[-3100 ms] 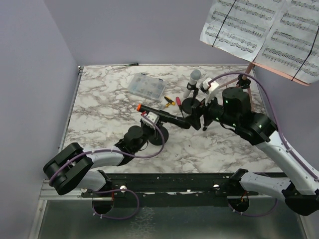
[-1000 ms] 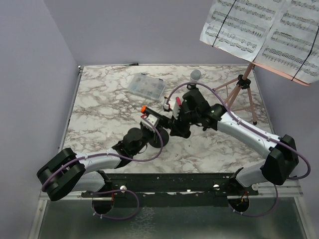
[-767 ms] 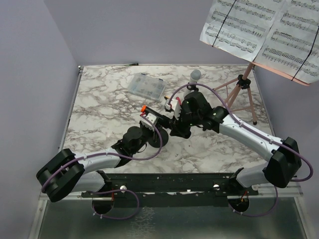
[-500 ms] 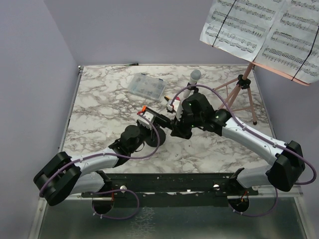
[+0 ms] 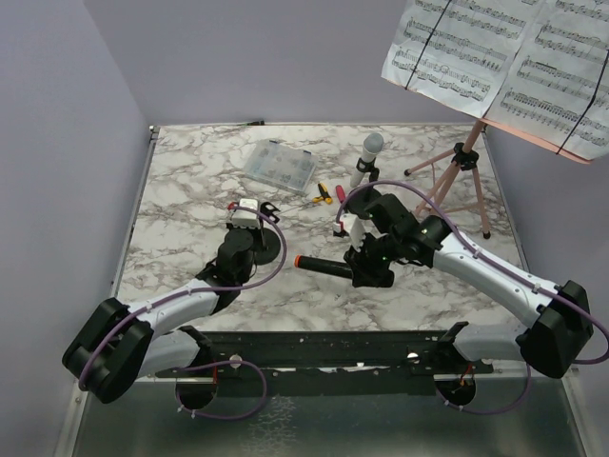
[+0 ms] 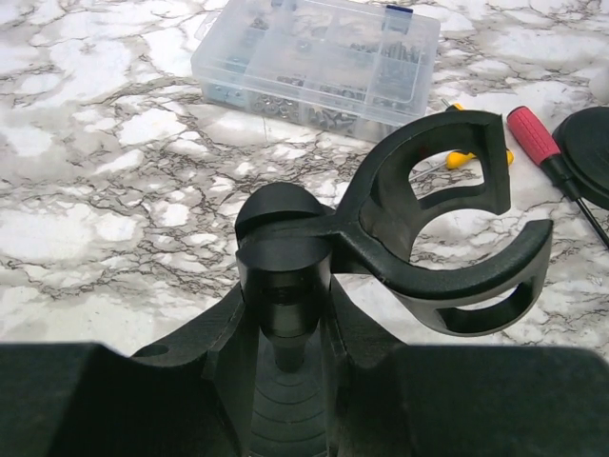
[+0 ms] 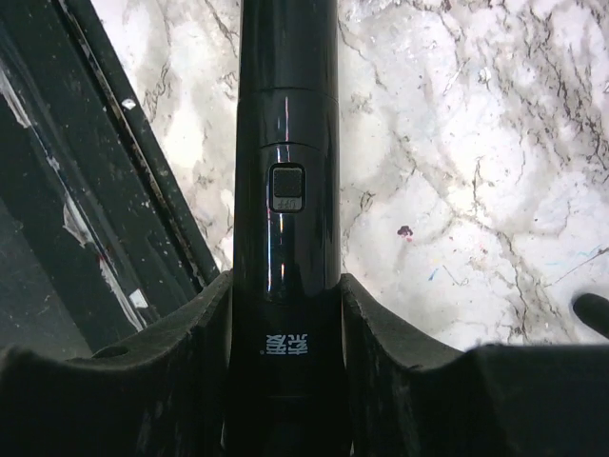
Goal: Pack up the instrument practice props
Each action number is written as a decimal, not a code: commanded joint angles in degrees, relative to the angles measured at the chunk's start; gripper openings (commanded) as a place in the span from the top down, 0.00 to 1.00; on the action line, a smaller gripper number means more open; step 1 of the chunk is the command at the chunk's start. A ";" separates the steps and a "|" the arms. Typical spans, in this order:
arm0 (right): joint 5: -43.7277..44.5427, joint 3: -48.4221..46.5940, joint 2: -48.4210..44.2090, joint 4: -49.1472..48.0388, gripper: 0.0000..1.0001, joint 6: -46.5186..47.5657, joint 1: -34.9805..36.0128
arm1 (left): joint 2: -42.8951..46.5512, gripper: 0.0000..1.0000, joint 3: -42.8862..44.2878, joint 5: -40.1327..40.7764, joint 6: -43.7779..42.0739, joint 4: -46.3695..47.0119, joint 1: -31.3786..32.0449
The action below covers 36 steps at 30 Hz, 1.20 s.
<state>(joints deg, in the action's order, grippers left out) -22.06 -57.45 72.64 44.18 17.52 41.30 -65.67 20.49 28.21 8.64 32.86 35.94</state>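
Note:
My left gripper (image 5: 251, 228) (image 6: 284, 324) is shut on the stem of a black round-based mic holder (image 5: 265, 247). Its C-shaped clip (image 6: 447, 238) stands empty. To the right, my right gripper (image 5: 367, 263) (image 7: 285, 324) is shut on the black microphone (image 5: 322, 266) (image 7: 285, 181), which lies level over the table with its orange-ringed end pointing left. The grey-headed microphone (image 5: 367, 152) stands upright at the back; its holder is mostly hidden behind my right arm. The pink tripod (image 5: 458, 171) at the back right carries the white sheet-music pages (image 5: 504, 57).
A clear compartment box (image 5: 279, 164) (image 6: 319, 57) lies at the back centre. Small red (image 6: 533, 135) and yellow (image 6: 464, 158) screwdrivers lie beside it. The dark rail (image 7: 105, 190) along the table's near edge runs in front of the held microphone.
The black microphone has come out of the holder's clip and moved right and nearer with my right gripper. My left gripper has carried the holder left and farther back.

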 commanded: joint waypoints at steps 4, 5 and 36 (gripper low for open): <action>0.15 0.33 -2.77 1.47 0.99 -0.65 0.18 | 2.59 1.00 -1.21 3.70 1.73 -2.08 -0.86; 0.34 0.26 -2.97 1.37 0.99 -0.69 0.19 | 3.07 1.00 -1.32 3.74 1.79 -2.16 -0.87; -1.61 -0.97 -1.83 -4.29 0.99 -1.93 0.19 | -21.99 1.00 22.55 -12.04 0.33 3.70 -31.99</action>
<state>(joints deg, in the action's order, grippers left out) -22.04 -57.43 70.54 42.24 16.34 41.30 -80.42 35.31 21.87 9.89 29.69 5.06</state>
